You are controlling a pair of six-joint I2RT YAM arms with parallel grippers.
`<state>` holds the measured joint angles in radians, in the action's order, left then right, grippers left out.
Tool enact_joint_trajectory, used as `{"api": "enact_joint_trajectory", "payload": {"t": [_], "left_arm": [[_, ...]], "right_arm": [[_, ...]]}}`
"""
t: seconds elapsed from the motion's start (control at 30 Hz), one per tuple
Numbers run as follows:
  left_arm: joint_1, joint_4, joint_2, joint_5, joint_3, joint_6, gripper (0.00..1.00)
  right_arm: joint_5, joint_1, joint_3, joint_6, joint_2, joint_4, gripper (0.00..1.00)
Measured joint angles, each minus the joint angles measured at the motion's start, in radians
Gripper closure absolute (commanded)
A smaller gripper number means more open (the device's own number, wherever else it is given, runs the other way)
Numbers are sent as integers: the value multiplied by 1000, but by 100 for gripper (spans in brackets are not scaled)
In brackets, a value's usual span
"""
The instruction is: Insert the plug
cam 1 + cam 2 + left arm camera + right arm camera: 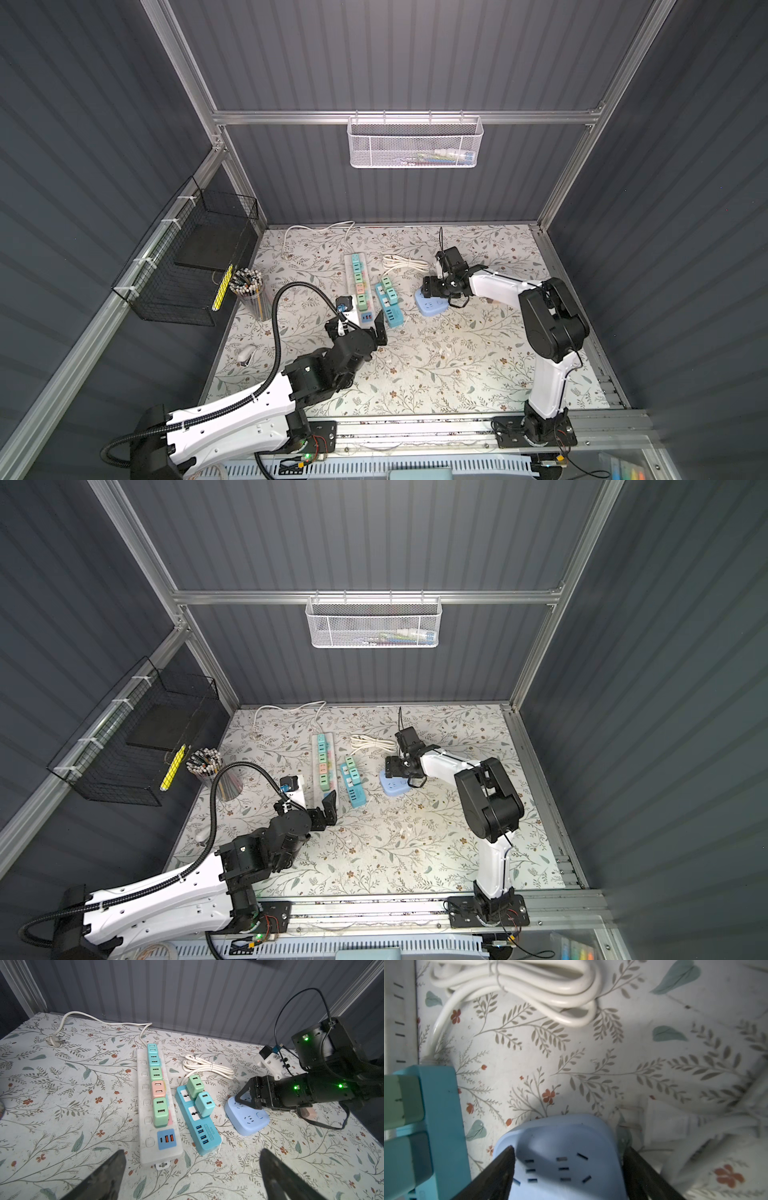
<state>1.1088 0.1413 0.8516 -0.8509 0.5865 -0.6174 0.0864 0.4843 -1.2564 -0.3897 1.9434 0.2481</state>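
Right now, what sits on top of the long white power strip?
Five pastel cube chargers stand in a row on the long white power strip: two blue, green, pink, green. The sockets beneath them are covered and cannot be seen.

blue socket block (249, 1124) — smooth plastic; tablecloth (62, 1084) — matt

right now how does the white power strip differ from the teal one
The white power strip is longer, with a row of chargers plugged in; the teal power strip is shorter, with two. The white one's cord trails loose; the teal one's is bundled. Both lie flat on the table.
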Motion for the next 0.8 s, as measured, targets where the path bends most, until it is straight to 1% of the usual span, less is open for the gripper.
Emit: {"api": "enact_joint_trajectory", "payload": {"t": [0.1, 0.27, 0.37, 0.47, 0.53, 0.6, 0.73, 0.77, 0.8], "left_arm": [[0, 1, -12, 0, 0, -11, 0], [0, 6, -27, 0, 0, -22, 0], [0, 13, -28, 0, 0, -22, 0], [0, 15, -27, 0, 0, -22, 0], [0, 15, -26, 0, 0, -22, 0], [0, 15, -23, 1, 0, -22, 0], [-2, 14, -12, 8, 0, -22, 0], [-3, 14, -9, 10, 0, -22, 0], [-3, 14, -7, 12, 0, -21, 0]], "right_arm": [[-1, 16, 6, -2, -6, 0, 18], [-21, 18, 6, 3, -43, 38, 13], [-57, 10, 11, 6, -139, 74, 15], [-97, -25, 18, 0, -259, 84, 16], [-127, -83, 32, -8, -332, 84, 17], [-143, -153, 39, -13, -362, 98, 18], [-141, -322, 49, -10, -327, 140, 23], [-136, -351, 52, -6, -311, 150, 24], [-128, -382, 55, 3, -288, 164, 27]]}}
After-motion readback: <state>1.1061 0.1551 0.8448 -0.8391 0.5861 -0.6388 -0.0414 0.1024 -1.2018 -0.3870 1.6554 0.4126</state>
